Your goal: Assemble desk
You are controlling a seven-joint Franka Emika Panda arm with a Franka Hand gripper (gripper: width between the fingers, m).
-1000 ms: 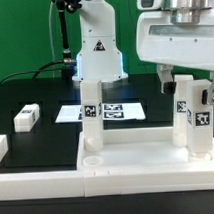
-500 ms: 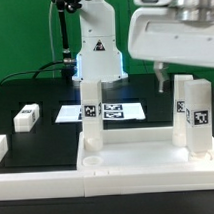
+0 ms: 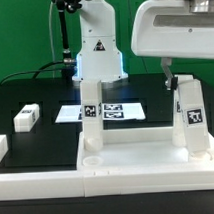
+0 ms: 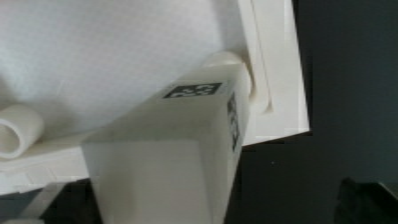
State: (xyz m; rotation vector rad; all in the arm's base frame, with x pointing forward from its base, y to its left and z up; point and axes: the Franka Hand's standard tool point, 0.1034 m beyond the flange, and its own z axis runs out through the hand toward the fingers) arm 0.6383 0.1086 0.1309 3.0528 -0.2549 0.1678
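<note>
the wide white plastic rectangular desk top with a raised rim (image 3: 132, 160) is lying on the black table (image 3: 46, 137) at the front of the exterior view; one white square tagged leg (image 3: 90, 118) is standing upright at its corner on the exterior view's left; the second white square leg (image 3: 191, 117) is sitting at the corner on the exterior view's right, now leaning, where half a second ago it was standing straight; the gripper (image 3: 174, 81) has been rising since a second ago and is hanging by the leg's top, one finger (image 3: 167, 79) showing beside it (i cannot tell whether it is gripping or parted); a loose white leg (image 3: 27, 118) is lying well apart on the table.
</note>
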